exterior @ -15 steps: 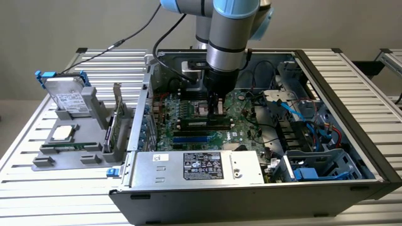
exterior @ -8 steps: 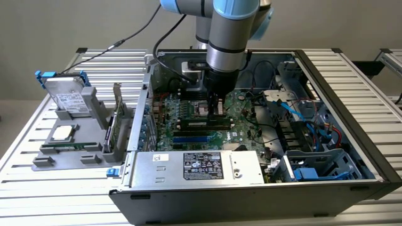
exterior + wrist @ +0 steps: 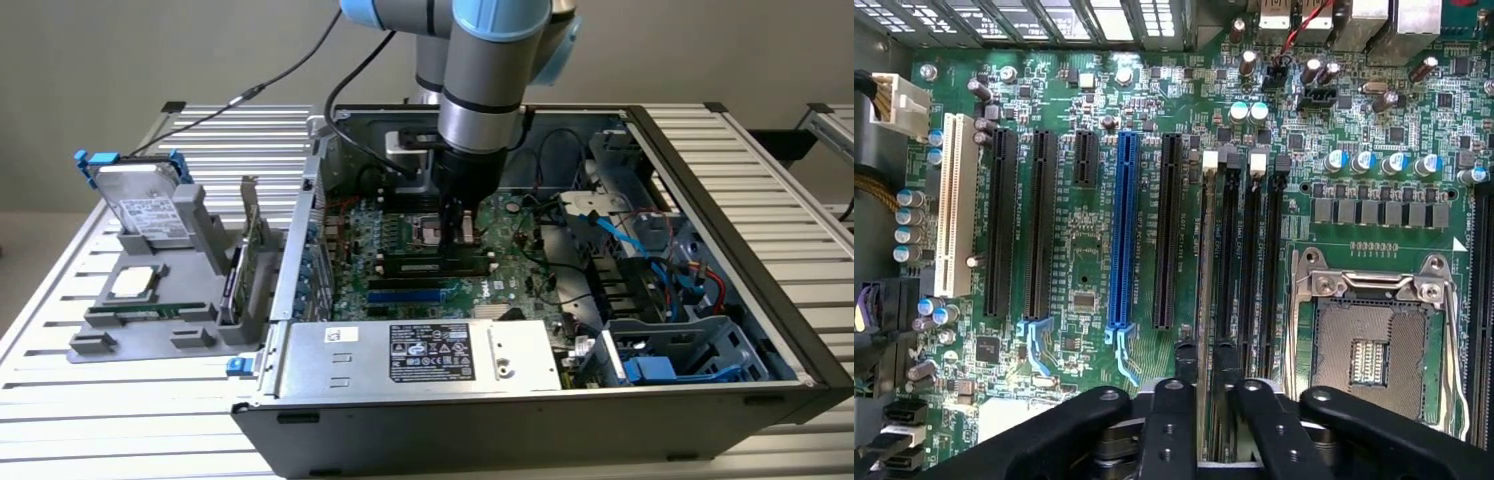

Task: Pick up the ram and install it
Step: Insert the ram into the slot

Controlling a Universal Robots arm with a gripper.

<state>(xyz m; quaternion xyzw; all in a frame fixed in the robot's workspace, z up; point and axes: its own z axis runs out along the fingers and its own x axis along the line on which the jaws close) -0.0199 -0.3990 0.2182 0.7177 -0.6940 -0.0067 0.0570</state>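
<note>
Slatted table, open case: I see the ram standing in its slot, twelve o'clock from the PSU in the exterior view, gripper fingers parted astride it; install looks nearly done.

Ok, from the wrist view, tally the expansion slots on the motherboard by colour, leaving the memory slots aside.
White expansion slots: 1
Blue expansion slots: 1
Black expansion slots: 4 (three long, one short)
Total: 6
</note>
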